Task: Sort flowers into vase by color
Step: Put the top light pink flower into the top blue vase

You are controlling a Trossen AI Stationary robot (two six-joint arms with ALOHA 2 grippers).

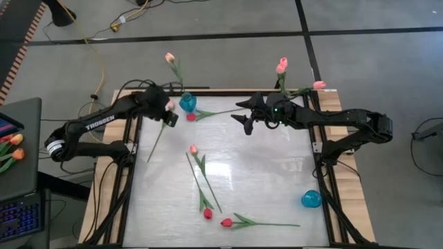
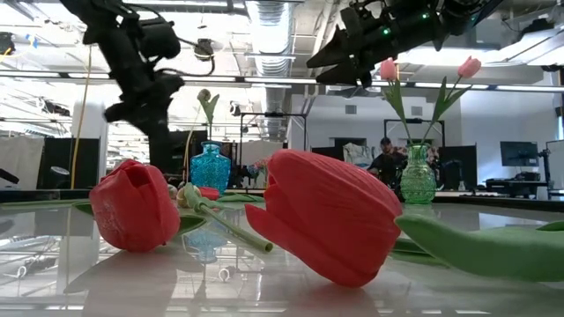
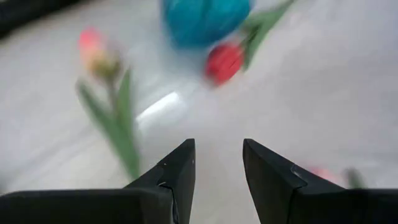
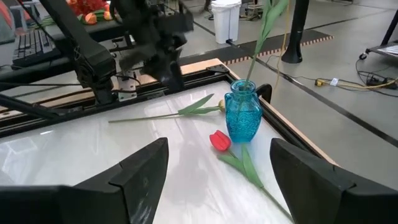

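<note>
Though blurred, pink flower (image 3: 93,55) beside left claw (image 3: 217,163).

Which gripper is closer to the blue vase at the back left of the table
The left. The left gripper hangs just beside the blue vase, fingers partly apart. The right gripper is farther off toward the table's middle, fingers wide open.

Two dark, near-black arms, matte and jointed. The left arm (image 1: 97,128), mid-left in the high view, carries white TROSSEN lettering and a white-ringed joint. The right arm (image 1: 332,119), upper right, shows a small green light; black cables trail beside both.
</note>
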